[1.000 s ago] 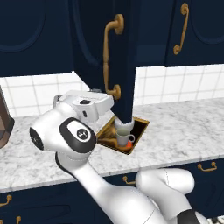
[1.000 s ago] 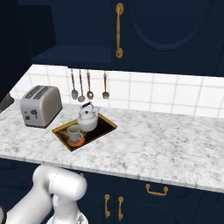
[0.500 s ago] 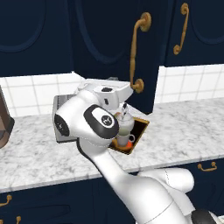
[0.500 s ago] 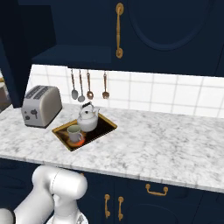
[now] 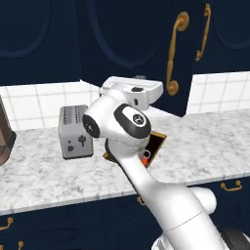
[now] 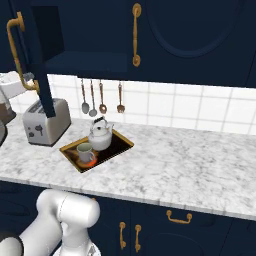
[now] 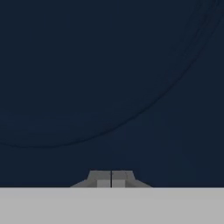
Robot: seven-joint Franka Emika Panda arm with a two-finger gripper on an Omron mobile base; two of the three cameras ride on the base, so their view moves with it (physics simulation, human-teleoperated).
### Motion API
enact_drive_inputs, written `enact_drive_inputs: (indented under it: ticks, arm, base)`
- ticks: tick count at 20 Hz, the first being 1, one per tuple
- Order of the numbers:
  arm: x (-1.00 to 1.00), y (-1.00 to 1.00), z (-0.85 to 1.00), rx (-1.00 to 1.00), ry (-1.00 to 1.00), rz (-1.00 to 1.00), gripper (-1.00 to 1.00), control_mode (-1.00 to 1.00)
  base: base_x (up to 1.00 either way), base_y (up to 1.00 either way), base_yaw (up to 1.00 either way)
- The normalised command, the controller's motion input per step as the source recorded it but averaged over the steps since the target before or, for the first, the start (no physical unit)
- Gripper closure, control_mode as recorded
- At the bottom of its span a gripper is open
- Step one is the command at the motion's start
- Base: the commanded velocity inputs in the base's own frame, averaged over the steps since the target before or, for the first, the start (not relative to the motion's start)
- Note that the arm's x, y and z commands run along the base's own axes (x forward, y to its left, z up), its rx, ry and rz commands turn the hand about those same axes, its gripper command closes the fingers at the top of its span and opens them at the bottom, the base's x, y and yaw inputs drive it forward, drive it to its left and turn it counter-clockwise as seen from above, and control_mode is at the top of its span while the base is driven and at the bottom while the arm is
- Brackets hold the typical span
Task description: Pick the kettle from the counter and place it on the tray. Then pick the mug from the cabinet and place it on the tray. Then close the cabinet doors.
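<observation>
Now, door: the left cabinet door (image 5: pixel 132 44) has swung much closer to shut than it was a moment ago; seen from the right base view it still sticks out a bit.
What it means: two jobs look done, and I think only the door closing is left.
Kettle: the kettle (image 6: pixel 100 136) sits on the tray (image 6: pixel 122 141).
Mug: the mug (image 6: pixel 85 153) is on the tray too, just beside the kettle.
Counter: the tray rests on the counter (image 6: pixel 190 175), near the toaster (image 6: pixel 46 120).
Gripper: the gripper (image 7: pixel 111 178) is pinched tight with nothing in it.
Touching: its tips are right up against the dark blue door, pushing, I think.
</observation>
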Motion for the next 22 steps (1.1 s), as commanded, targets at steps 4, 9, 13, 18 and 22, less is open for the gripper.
enact_drive_inputs:
  ticks: [4, 9, 13, 18, 22]
  arm:
    - [0.39, -0.35, 0.12, 0.03, 0.00, 0.01, 1.00, -1.00]
    - [0.36, -0.08, 0.14, 0.03, 0.00, 0.05, 1.00, -1.00]
    - [0.45, 0.00, 0.16, 0.04, 0.01, 0.09, 1.00, -1.00]
    - [0.64, 0.00, 0.09, 0.02, 0.09, 0.10, 1.00, -1.00]
    - [0.55, 0.00, 0.01, 0.00, 0.09, 0.11, 1.00, -1.00]
  base:
    - [0.00, 0.00, 0.00]
    - [0.00, 0.00, 0.00]
    - [0.00, 0.00, 0.00]
    - [0.00, 0.00, 0.00]
    - [0.00, 0.00, 0.00]
